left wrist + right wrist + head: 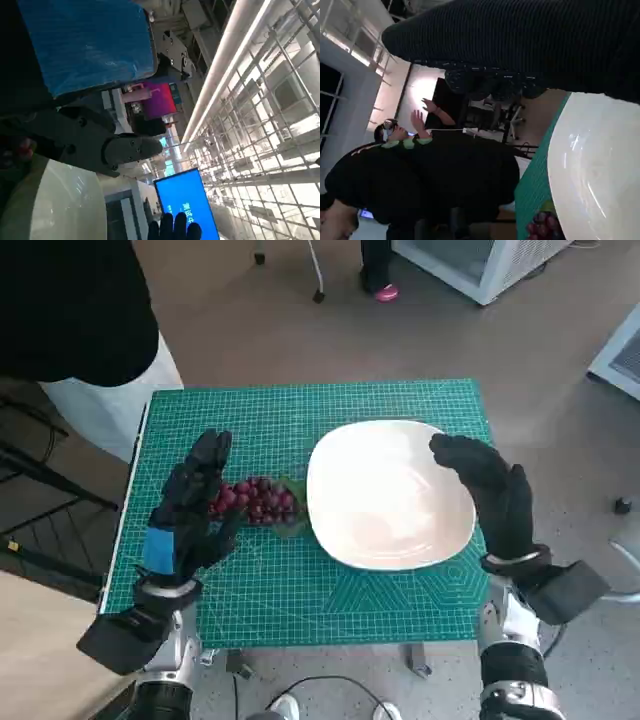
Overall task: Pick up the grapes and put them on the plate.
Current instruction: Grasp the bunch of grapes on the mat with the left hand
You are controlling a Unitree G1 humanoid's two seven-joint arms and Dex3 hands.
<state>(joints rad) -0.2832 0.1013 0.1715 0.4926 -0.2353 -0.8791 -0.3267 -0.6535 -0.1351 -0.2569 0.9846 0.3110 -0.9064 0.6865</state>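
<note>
The grapes (258,500) lie on the table (300,610), left of centre in the frame, touching the plate (390,495). Likely light, bumpy and easily bruised, they want cupping underneath. Left hand (190,510) hovers alongside, fingers apart; right hand (495,495) likewise spread.

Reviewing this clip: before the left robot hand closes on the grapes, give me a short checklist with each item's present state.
1. Grapes lie on the green mat, beside the plate and not on it: ok.
2. Left robot hand is well above the grapes, fingers apart: not yet in place.
3. Left robot hand already touches the grapes: no; its fingers only overlap the bunch in the head view.
4. Plate is bare, with room for the bunch: ok.
5. Right robot hand is open over the plate's far-side rim and may crowd the drop: not ok.
6. A person stands near the table, off the mat: ok.
</note>
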